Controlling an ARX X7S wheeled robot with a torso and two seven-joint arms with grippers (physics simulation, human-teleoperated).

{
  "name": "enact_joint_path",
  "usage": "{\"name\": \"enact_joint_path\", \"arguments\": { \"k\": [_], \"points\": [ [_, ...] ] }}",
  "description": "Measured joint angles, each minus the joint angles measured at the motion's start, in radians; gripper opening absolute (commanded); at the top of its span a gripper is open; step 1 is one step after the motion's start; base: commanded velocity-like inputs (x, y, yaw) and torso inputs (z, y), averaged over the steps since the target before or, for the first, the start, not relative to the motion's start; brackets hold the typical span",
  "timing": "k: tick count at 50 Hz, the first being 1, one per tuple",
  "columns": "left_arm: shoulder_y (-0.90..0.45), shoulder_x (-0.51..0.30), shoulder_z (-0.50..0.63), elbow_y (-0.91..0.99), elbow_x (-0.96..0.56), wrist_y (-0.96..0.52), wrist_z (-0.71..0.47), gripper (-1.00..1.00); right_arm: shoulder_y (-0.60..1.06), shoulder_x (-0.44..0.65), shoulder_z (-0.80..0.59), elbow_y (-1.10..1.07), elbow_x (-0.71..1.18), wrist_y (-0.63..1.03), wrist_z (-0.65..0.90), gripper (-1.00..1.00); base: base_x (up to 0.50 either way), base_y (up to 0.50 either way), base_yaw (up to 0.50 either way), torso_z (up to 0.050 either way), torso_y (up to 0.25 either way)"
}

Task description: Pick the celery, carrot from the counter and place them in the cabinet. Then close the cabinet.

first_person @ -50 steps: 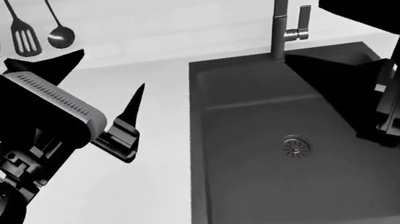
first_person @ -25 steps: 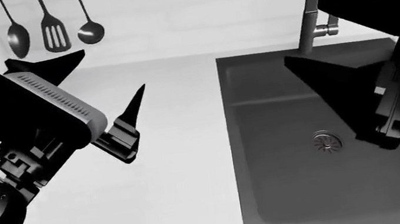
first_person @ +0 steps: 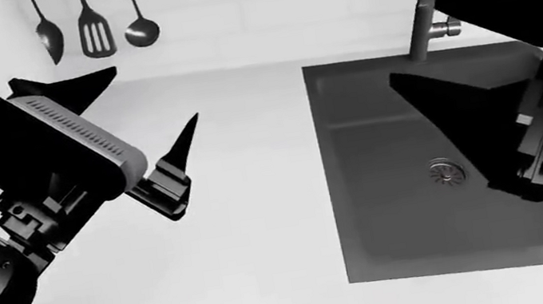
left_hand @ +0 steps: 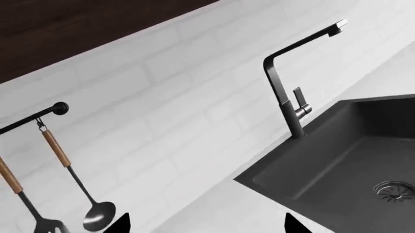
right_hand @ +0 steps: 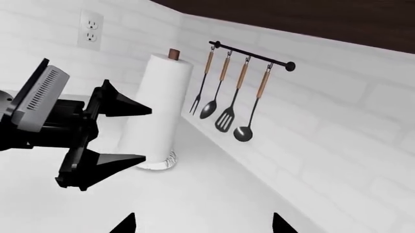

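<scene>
Neither the celery nor the carrot shows in any view. The white counter [first_person: 262, 234] lies below both arms, with the dark grey sink [first_person: 402, 229] set into it on the right. My left gripper [first_person: 153, 93] hangs open over the bare counter left of the sink, nothing between its fingers; its two tips frame the left wrist view [left_hand: 206, 224]. The right gripper [first_person: 413, 40] hangs open above the sink, also empty [right_hand: 203, 223]. The right wrist view shows the left gripper [right_hand: 146, 133] from the side, fingers spread. No cabinet door can be made out.
A tall faucet [first_person: 426, 0] rises behind the sink. Four utensils [first_person: 94, 29] hang on a rail on the tiled wall. A paper towel roll [right_hand: 155, 111] stands in the counter's corner below an outlet [right_hand: 91, 30]. A dark brown panel [left_hand: 77, 29] runs above the tiles.
The head view has swung left: sink, faucet and hanging utensils have slid to the right in the picture. Both arms keep the same place in the view, still open.
</scene>
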Motion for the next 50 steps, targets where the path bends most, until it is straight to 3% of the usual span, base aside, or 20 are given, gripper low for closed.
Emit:
{"name": "enact_joint_path", "arguments": {
  "k": [17, 34, 50],
  "points": [
    [0.008, -0.002, 0.000, -0.002, 0.001, 0.009, 0.000, 1.00, -0.007, 0.006, -0.002, -0.005, 0.008, -0.008, 0.002, 1.00, -0.09, 0.00, 0.00, 0.000, 0.000],
    [0.024, -0.010, -0.008, 0.010, -0.008, 0.011, -0.012, 1.00, -0.013, 0.010, 0.002, -0.004, 0.016, -0.021, 0.001, 1.00, 0.10, 0.01, 0.00, 0.000, 0.000],
    [0.127, -0.065, -0.111, 0.078, -0.084, 0.015, -0.102, 1.00, -0.003, 0.022, 0.008, 0.002, 0.028, -0.027, 0.006, 1.00, 0.00, 0.00, 0.00, 0.000, 0.000]
  ]
}}
